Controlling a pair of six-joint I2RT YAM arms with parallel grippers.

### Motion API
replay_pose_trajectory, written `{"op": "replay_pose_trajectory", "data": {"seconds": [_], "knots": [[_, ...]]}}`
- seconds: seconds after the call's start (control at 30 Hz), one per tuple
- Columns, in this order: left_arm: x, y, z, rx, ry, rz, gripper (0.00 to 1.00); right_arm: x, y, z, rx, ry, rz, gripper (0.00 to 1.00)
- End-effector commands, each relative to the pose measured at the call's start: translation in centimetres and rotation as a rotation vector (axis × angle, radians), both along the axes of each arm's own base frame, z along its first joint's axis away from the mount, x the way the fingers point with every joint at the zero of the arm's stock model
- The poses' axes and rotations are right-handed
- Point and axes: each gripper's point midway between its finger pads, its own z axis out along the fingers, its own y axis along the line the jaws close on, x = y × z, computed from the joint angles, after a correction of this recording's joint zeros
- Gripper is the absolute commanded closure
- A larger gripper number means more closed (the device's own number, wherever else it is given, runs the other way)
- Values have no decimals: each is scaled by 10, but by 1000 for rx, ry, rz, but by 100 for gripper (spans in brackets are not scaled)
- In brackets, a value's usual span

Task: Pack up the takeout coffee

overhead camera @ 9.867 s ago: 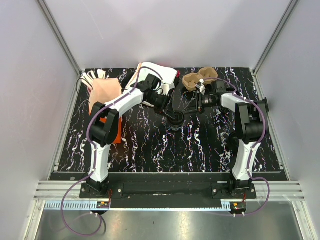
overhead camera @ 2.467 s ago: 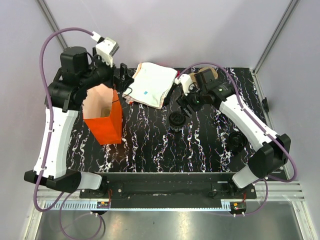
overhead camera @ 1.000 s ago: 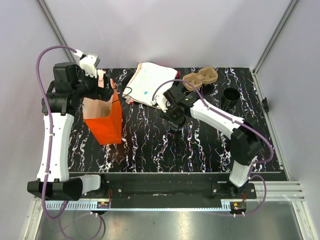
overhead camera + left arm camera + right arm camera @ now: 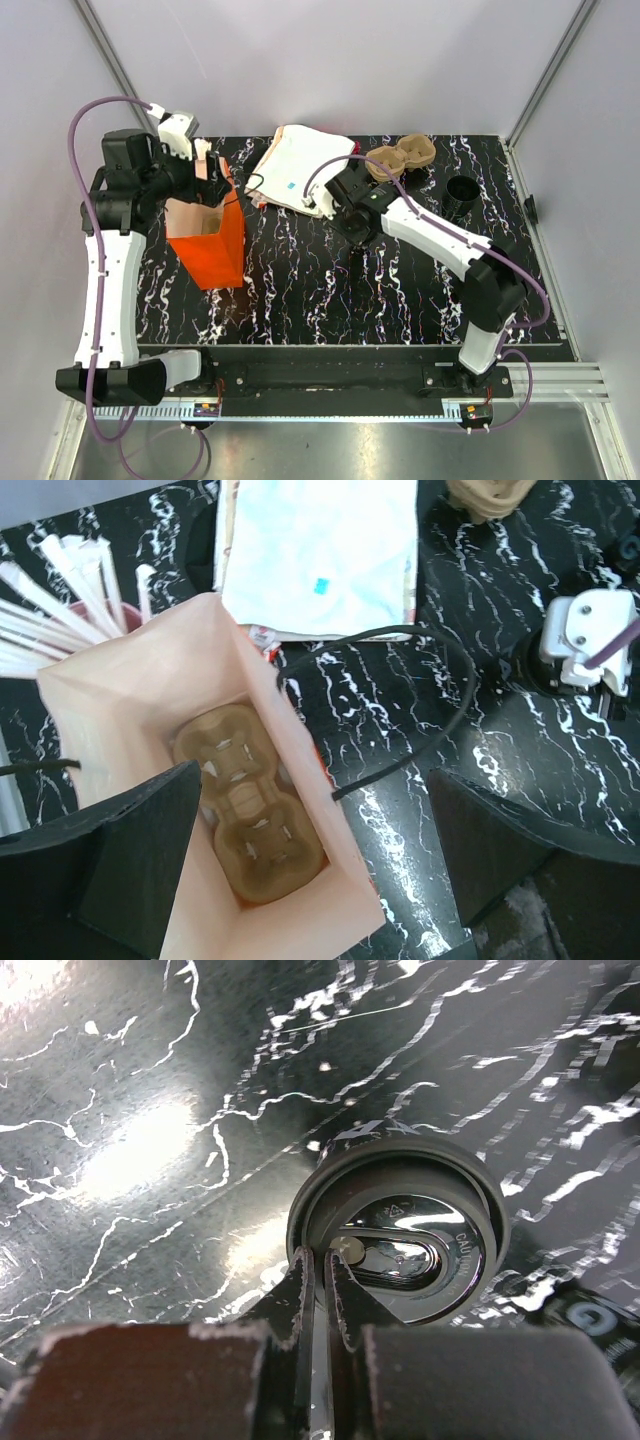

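Right wrist view: the right gripper (image 4: 318, 1295) has just pinched shut on the rim of the coffee cup (image 4: 400, 1225), which looks ready for lifting. The left gripper (image 4: 315, 855) gapes empty above the bag (image 4: 120, 690).

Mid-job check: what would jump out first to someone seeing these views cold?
The orange paper bag stands open at the table's left, a brown cardboard tray lying at its bottom and the left gripper spread wide above it. Near the centre, the right gripper pinches the rim of the black lidded takeout coffee.
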Motion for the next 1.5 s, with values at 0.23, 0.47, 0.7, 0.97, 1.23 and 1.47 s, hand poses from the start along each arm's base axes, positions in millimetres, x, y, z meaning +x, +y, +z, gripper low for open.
{"op": "replay_pose_trajectory", "data": {"seconds": [0.23,0.47,0.7,0.97,1.23,1.47], "knots": [[5,-14,-5,35,0,-58,1,31,-34,154,219,-268,-116,100],[29,-2,-36,73,101,30,8,24,-60,221,325,-389,-159,100],[39,3,-49,81,140,70,20,14,-72,237,351,-421,-167,100],[44,-7,-69,103,204,40,51,13,-83,247,354,-453,-183,100],[44,-17,-77,133,231,4,85,14,-94,262,356,-498,-199,100],[35,-30,-65,162,203,-65,100,15,-100,275,362,-531,-213,100]]}}
